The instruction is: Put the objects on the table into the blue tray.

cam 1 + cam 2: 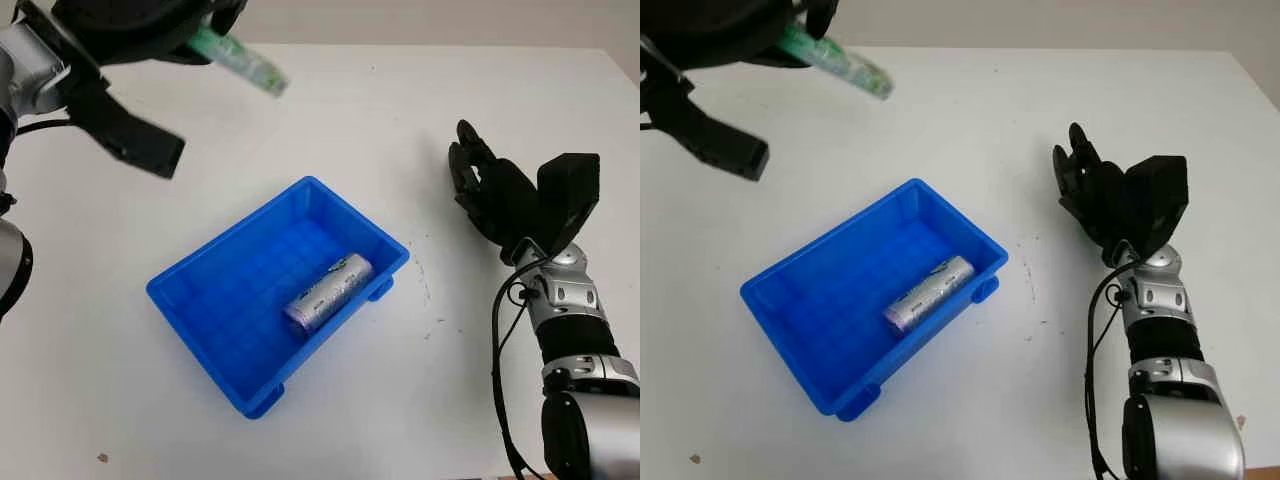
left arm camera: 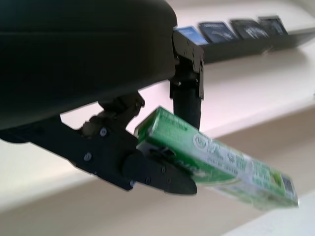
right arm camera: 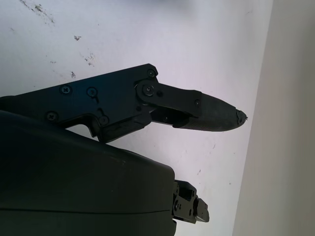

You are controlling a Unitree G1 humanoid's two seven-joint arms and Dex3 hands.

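Left hand point(image 1: 150, 30) raised at far left, fingers clamped on the green packet point(image 1: 240, 58), well short of the blue tray point(image 1: 215, 330) (can point(image 1: 328, 292) already inside); carry it over the free half before letting go; right hand point(image 1: 490, 190) open, right of tray.

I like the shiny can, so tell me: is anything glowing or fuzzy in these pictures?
Left eye view: a pale sheen runs along the silver can in the blue tray. Same view: the green box in the left robot hand looks smeared. Left wrist view: the box's far end is soft.
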